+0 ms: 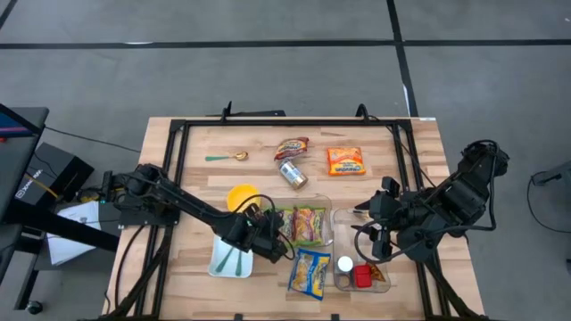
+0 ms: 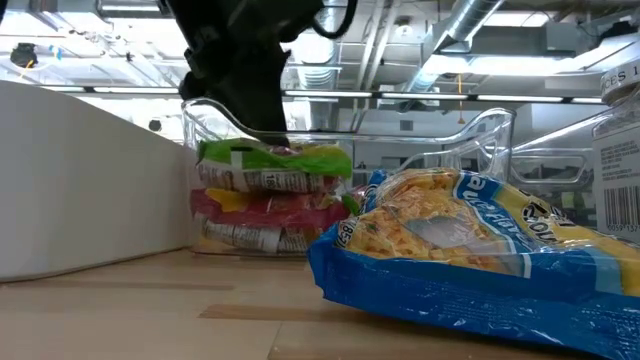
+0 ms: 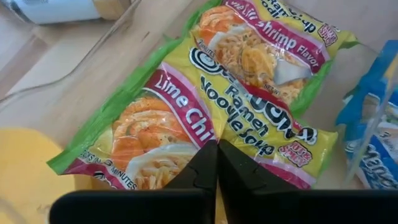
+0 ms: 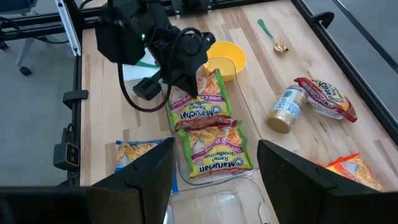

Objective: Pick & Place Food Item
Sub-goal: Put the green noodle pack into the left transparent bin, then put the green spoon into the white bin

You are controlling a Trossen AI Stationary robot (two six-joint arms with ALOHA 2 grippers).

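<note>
Looks like one ramen pack [image 3: 205, 118] is already being left in the clear tray [image 1: 326, 210] under the closed, empty-looking left gripper [image 1: 272, 234], right gripper [image 1: 378, 234] being held open nearby, other snacks being left out.

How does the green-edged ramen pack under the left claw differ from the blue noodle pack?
The green-edged ramen pack lies inside the clear tray, partly over a second pack; the blue noodle pack lies alone on the bare table beside it. The left claw, shut, sits at the green one; nothing touches the blue. Both are flat sealed noodle packets.
</note>
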